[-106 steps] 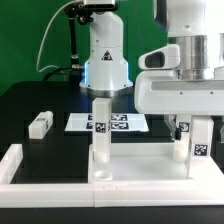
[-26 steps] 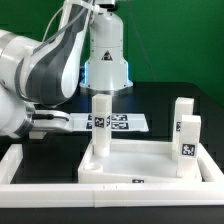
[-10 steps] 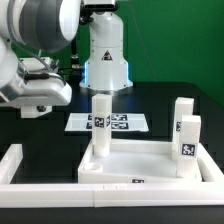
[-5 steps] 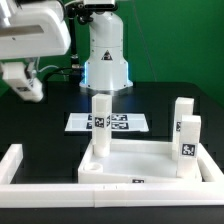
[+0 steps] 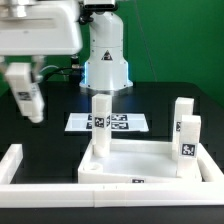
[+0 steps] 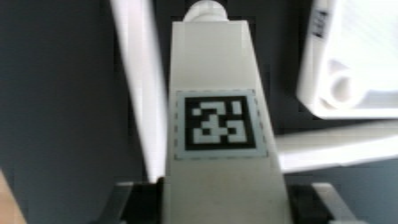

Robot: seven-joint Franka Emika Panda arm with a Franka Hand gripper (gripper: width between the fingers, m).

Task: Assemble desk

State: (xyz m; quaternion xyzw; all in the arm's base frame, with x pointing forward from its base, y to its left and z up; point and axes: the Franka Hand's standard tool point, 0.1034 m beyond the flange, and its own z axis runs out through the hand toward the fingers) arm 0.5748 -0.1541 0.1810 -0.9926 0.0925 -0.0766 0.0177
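My gripper (image 5: 22, 78) is shut on a white leg block (image 5: 29, 100) and holds it in the air at the exterior view's left, tilted a little, well above the table. In the wrist view the leg block (image 6: 221, 90) runs out from between the fingers (image 6: 139, 200), its marker tag facing the camera, with my gripper (image 6: 226, 197) closed on its near end. The white tabletop panel (image 5: 145, 163) lies at the front. Three leg blocks stand on it: one at its left rear (image 5: 100, 124) and two at its right (image 5: 189, 139).
The marker board (image 5: 112, 122) lies flat behind the tabletop. The low white border wall (image 5: 18, 164) runs along the front and left. The robot base (image 5: 105, 55) stands at the back. The table surface is black.
The arm has gone down at the left, taken the leg block that lay on the table there and lifted it. Over the last second the block has turned to hang more upright.
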